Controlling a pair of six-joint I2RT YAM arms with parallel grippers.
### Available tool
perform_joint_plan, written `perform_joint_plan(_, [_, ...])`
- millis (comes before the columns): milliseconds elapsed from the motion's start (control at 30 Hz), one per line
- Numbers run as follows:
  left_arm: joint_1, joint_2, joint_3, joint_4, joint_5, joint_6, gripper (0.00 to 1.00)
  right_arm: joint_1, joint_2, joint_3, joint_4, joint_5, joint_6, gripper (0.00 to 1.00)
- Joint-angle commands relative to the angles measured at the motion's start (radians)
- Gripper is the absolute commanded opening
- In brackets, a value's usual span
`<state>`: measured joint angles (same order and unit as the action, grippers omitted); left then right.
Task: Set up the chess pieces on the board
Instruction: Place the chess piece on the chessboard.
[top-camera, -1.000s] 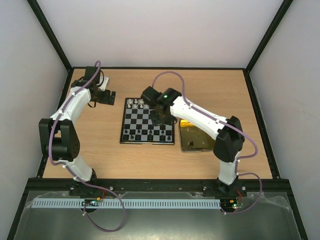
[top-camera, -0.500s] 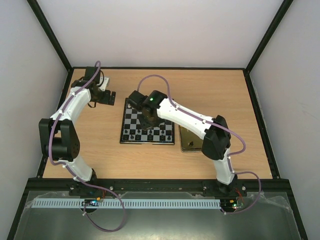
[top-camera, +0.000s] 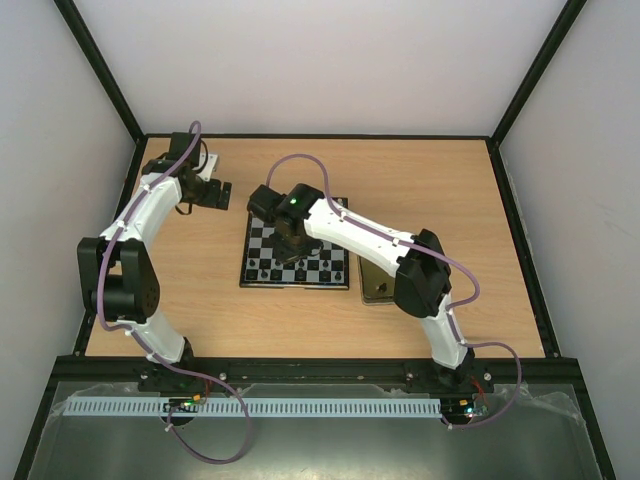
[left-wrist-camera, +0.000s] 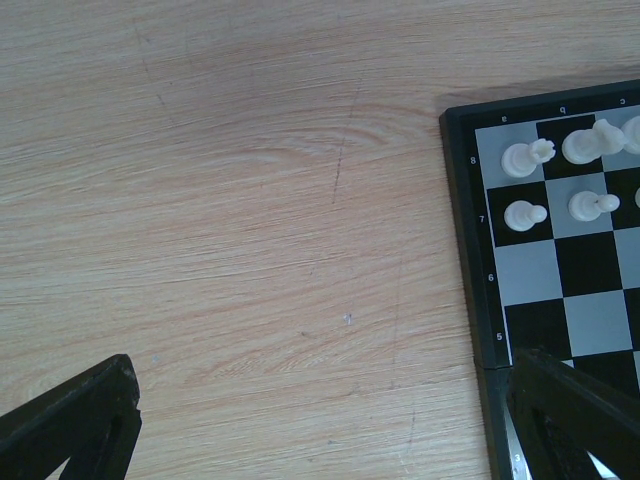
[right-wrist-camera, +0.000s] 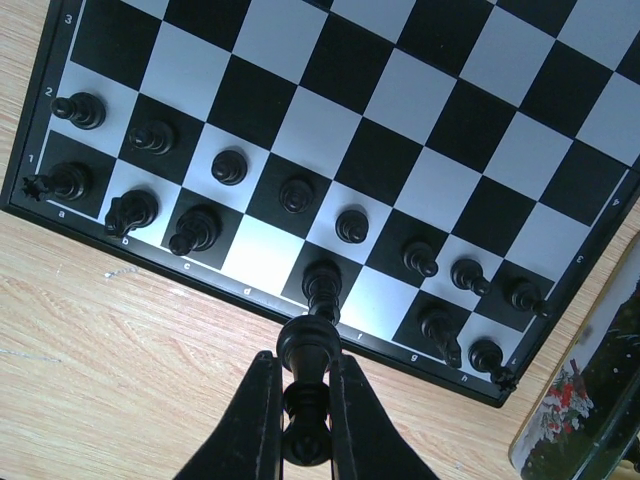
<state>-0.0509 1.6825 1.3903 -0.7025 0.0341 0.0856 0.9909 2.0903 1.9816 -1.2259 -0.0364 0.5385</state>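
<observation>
Here we hold our left claw (top-camera: 214, 194) spread wide and idle over the grainy wooden table (left-wrist-camera: 250, 200), beside the checkered board (right-wrist-camera: 420, 190) and its white men (left-wrist-camera: 525, 158), while our right claw (right-wrist-camera: 303, 420) pinches a glossy turned black piece (right-wrist-camera: 305, 348) upright above the board's near half, likely meant for the vacant silvery back-row square (right-wrist-camera: 262, 255).

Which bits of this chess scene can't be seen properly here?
Overhead view: the right arm covers much of the board's far rows.
Left wrist view: the board runs off the right edge; only a few white pieces show.
Right wrist view: the right gripper's fingers hide part of the held black piece; the tin is cropped.
</observation>
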Motion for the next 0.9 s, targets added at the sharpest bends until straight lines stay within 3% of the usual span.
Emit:
perform_joint_plan(0, [0.005,-0.038,0.013,-0.017,0.003,-0.007,1.0,0.008,-0.001,0.011,0.01,-0.005,0.0,0.04])
perform_joint_plan(867, [0.016,-0.003,0.005,-0.003,0.042,-0.013,1.0,0.005,-0.087,-0.213,0.162,0.012,0.039,0.04])
